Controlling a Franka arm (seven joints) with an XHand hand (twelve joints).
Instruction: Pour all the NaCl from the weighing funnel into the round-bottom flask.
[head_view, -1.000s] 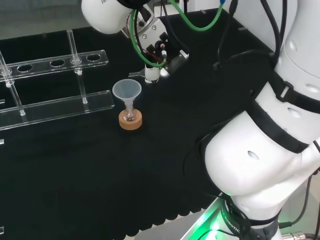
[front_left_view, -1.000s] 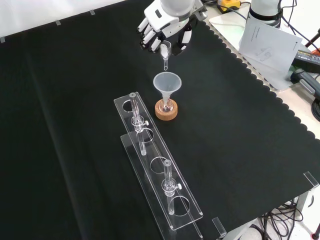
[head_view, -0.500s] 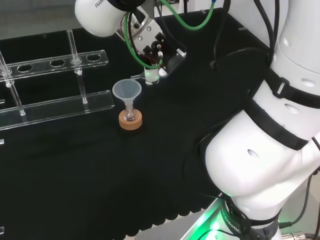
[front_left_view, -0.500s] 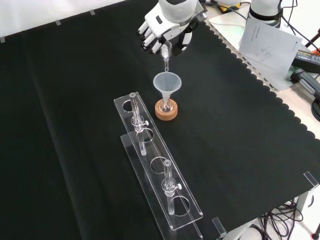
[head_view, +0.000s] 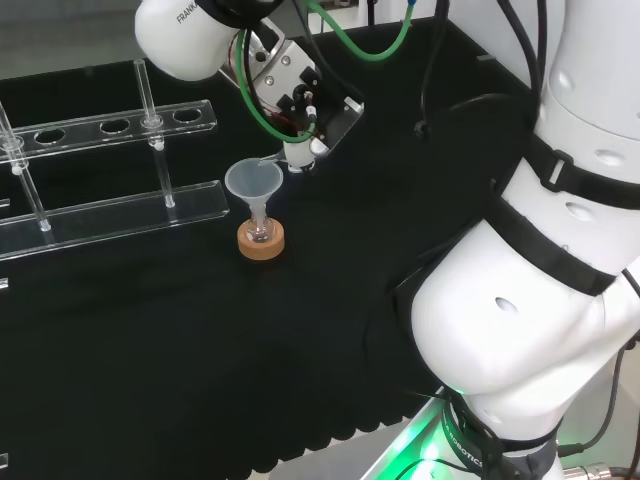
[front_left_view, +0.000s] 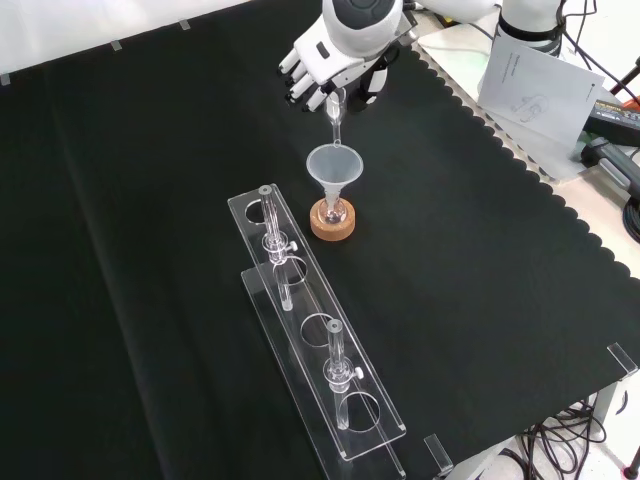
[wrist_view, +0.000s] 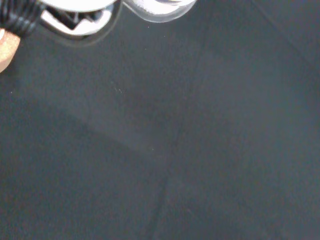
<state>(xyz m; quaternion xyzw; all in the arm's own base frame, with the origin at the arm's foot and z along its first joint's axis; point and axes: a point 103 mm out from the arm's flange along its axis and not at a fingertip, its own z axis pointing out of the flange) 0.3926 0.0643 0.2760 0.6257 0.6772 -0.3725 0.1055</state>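
A small round-bottom flask (front_left_view: 333, 209) stands on a cork ring (front_left_view: 332, 224) with a clear plastic funnel (front_left_view: 333, 164) in its neck. In the head view the same funnel (head_view: 253, 181) sits over the flask (head_view: 260, 233) and cork ring (head_view: 261, 242). The hand (front_left_view: 336, 57) hangs just above, fingers curled round a clear weighing funnel (front_left_view: 335, 106). The weighing funnel is tipped, and its thin stem points down to the plastic funnel's mouth. From the head view, the hand (head_view: 297, 92) holds the weighing funnel (head_view: 298, 156) right of the funnel's rim. I cannot see the NaCl.
A clear acrylic rack (front_left_view: 312, 345) with two upright tubes lies in front of the flask in the front view, and to the left (head_view: 110, 212) in the head view. The cloth's scalloped edge (front_left_view: 520, 170) and papers (front_left_view: 540, 80) lie at the front view's right.
The hand has carried the weighing funnel closer, leftward in the head view, and tipped it more. Its stem now reaches the plastic funnel's rim. Flask and rack have not moved.
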